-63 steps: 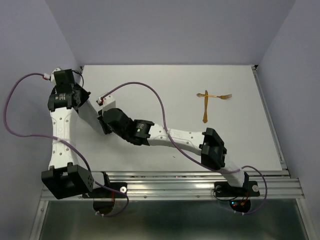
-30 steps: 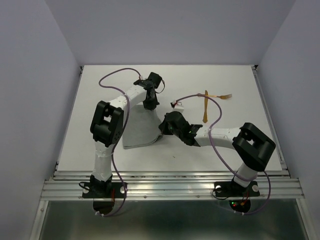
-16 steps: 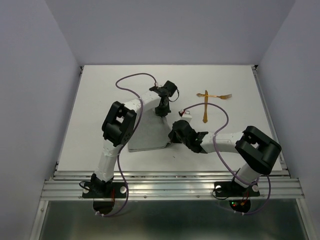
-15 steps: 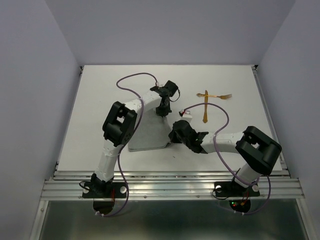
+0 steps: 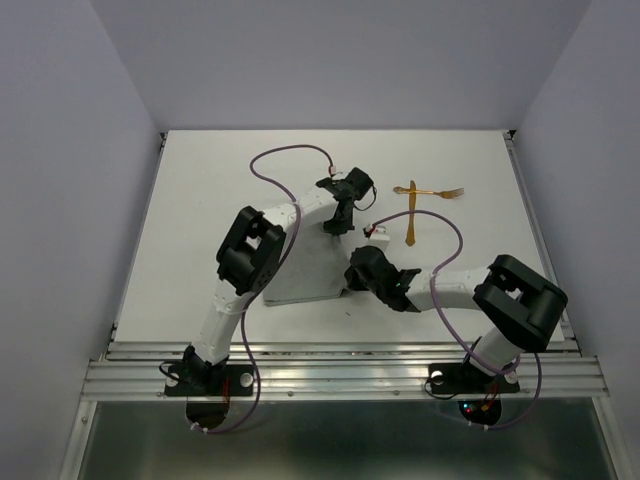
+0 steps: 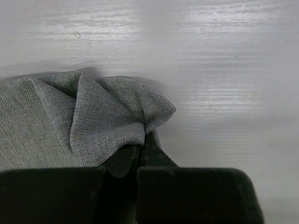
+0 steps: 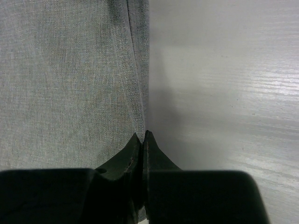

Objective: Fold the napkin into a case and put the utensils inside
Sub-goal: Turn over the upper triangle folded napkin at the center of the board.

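The grey napkin (image 5: pixel 310 265) lies flat in the middle of the table, partly under the left arm. My left gripper (image 5: pixel 336 224) is shut on its far right corner, and the bunched cloth (image 6: pixel 117 114) is pinched between the fingertips (image 6: pixel 141 148). My right gripper (image 5: pixel 350 283) is shut on the napkin's near right edge (image 7: pixel 138 84). Two golden utensils lie crossed to the right of the cloth, apart from it: one long piece (image 5: pixel 411 218) and a fork (image 5: pixel 440 192) across its top.
The white table (image 5: pixel 200 200) ends at a metal rail (image 5: pixel 340 375) in front. Purple cables (image 5: pixel 285 155) loop over both arms. Grey walls close in the back and both sides.
Both grippers have carried the napkin to the right, toward the utensils, and the cloth has spread flatter. Both arms have stretched further right. The utensils have not moved.
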